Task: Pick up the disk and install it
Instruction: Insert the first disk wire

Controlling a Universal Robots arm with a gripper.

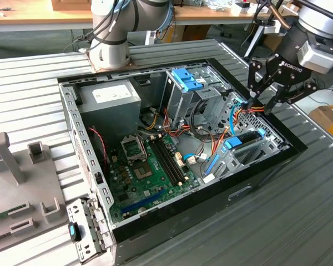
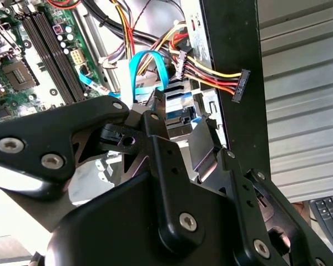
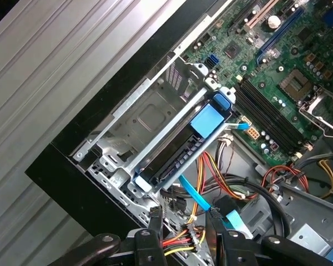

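The disk (image 1: 245,138) is a flat dark drive with blue side rails, and it lies in the metal bay at the corner of the open computer case (image 1: 89,166) on the exterior view's right. In the first wrist view the disk (image 3: 175,158) rests lengthwise in the bay with its blue tab (image 3: 208,119) toward the motherboard. My gripper (image 1: 265,105) hovers just above the case's edge beside the bay. Its fingers are open, and in the first wrist view the gripper (image 3: 183,221) straddles a bundle of coloured wires. It holds nothing.
A power cable (image 2: 211,72) of red, yellow and orange wires ends in a black connector (image 2: 241,83) lying over the case's wall. A thin blue data cable (image 2: 147,64) loops nearby. A blue latch plate (image 1: 186,80) tops the drive cage. A grey fixture (image 1: 11,160) stands at the exterior view's left.
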